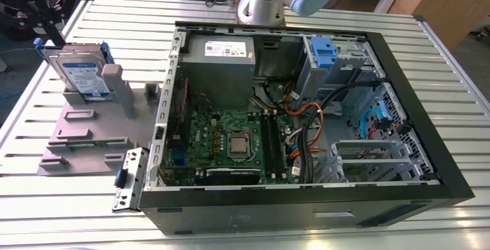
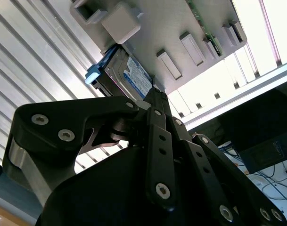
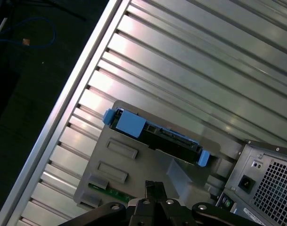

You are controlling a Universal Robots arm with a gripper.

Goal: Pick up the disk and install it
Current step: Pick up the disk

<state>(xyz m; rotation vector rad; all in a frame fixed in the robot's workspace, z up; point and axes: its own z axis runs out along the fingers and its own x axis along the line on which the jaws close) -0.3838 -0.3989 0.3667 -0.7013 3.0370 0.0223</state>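
**A:** Where is the disk (image 1: 80, 73) sitting?

**B:** It's standing on edge in a grey stand (image 1: 88, 132) at the exterior view's left. It's well apart from the open computer case (image 1: 306, 213) on the exterior view's right. The label face is pointing toward the near side.

**A:** And the gripper (image 1: 52, 29)?

**B:** It's hanging just above the disk, toward the far left of it, and isn't touching it. In the first wrist view the gripper (image 3: 152, 188) is looking down on the disk's (image 3: 155, 139) thin upper edge, with a strip of stand between them. It's carrying nothing. It's clenched.

**A:** How is the axis lying?

**B:** The upper edge is running left to right across the exterior view and the broad faces are standing upright. So the disk is lying below the gripper, offering its narrow edge. I can't tell whether the long side is upright.

**A:** Materials?

**B:** The disk is showing a silver metal body, a smooth blue-and-white label and blue plastic rails with a tab on top. The stand is looking like matte grey plastic, blocky, with raised ribs. The table (image 1: 61, 215) is showing ribbed, shiny metal slats. The case is black outside, with a green motherboard (image 1: 229, 138) inside.
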